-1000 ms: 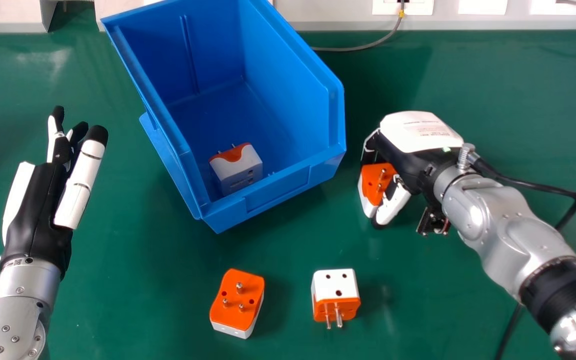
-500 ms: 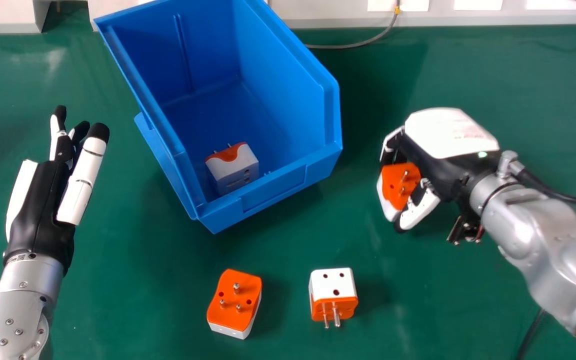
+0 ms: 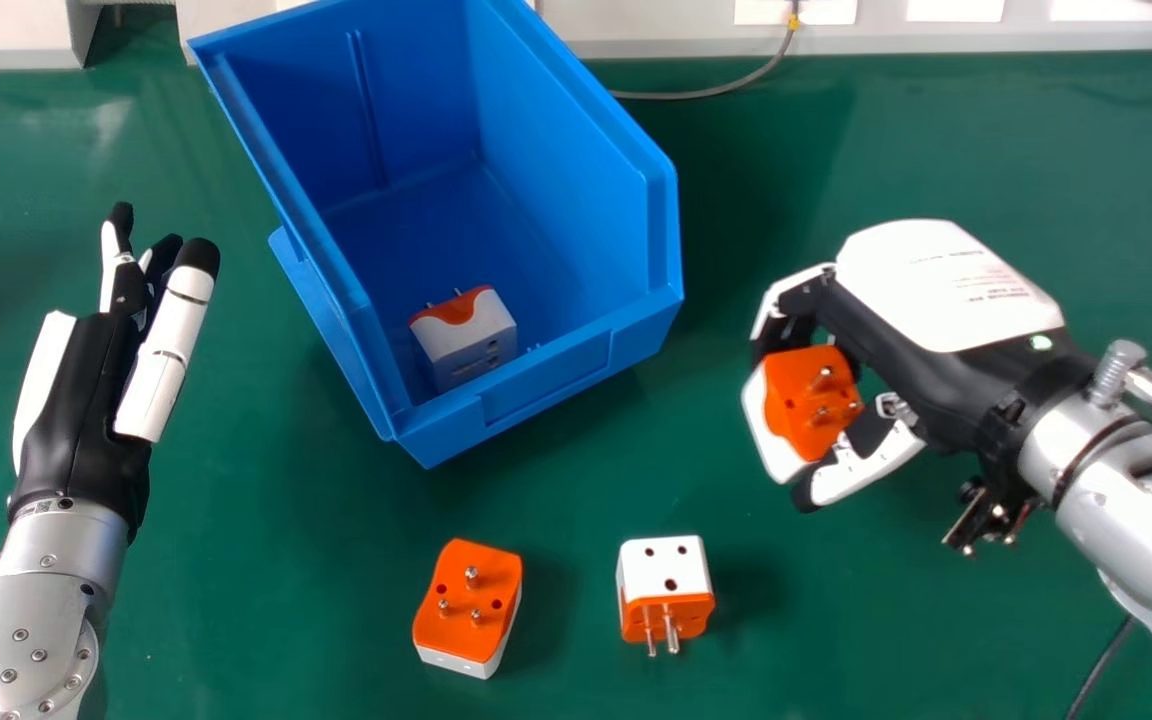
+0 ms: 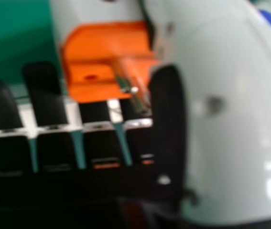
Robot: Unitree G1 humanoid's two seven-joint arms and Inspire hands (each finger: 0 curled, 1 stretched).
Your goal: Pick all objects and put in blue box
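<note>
My right hand (image 3: pixel 936 300) is right of the blue box (image 3: pixel 546 370), curled round an orange and white plug adapter (image 3: pixel 808 402) whose pins point out. In the right hand view the adapter (image 4: pixel 104 43) sits between the fingers and thumb of my right hand (image 4: pixel 168 129). Inside the box, near its front wall, lies a white adapter (image 3: pixel 466 335) with an orange end. On the table in front are an adapter with its orange pin face up (image 3: pixel 471 600) and a white-topped one (image 3: pixel 666 590). My left hand (image 3: pixel 81 410) stays at the left with straight fingers.
Green table (image 3: pixel 266 560) surrounds the box. A grey cable (image 3: pixel 716 94) runs behind it towards the pale panel (image 3: pixel 656 30) along the back edge. A black cable (image 3: pixel 1101 665) lies under the right forearm.
My right hand has moved rightward, away from the box, carrying the adapter, and now appears larger. The head view has shifted slightly; the box and the adapters on the table stay put.
</note>
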